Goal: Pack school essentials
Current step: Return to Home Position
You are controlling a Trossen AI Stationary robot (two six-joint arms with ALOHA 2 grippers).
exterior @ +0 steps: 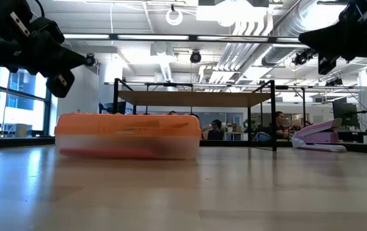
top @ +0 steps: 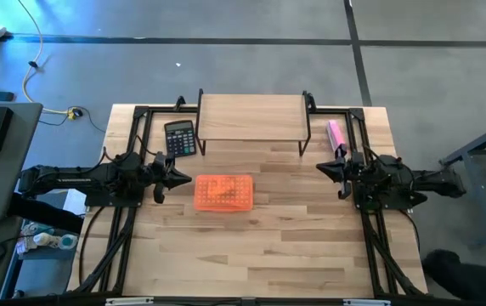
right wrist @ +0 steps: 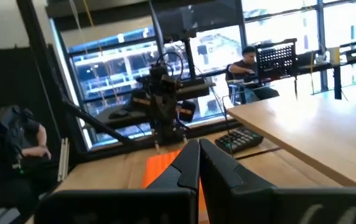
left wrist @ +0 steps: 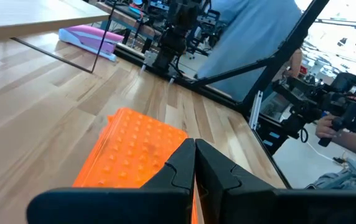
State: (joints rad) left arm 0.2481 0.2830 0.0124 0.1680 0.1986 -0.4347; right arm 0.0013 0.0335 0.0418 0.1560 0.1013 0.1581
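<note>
On the surface (top: pixel 251 246): shelf (top: pixel 251 117) at far edge.
Box (top: pixel 223 192): orange lid down, centre-left.
Left end effector (top: pixel 183 178): fingers together, just beside box.
Right end effector (top: pixel 323 168): fingers together, well apart from box.
Calculator (top: pixel 179 138): beside shelf.
Essentials (exterior: pixel 100 153): inside box, only a red blur visible.

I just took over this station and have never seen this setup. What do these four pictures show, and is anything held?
Two dark robot arms sit at a wooden table. The high view looks straight down; the low view looks level across the tabletop; the other two come from wrist cameras. The left hand is beside a closed orange box; the right hand is across the table. Both are shut and hold nothing. A black calculator and a pink stapler lie by a raised wooden shelf.
</note>
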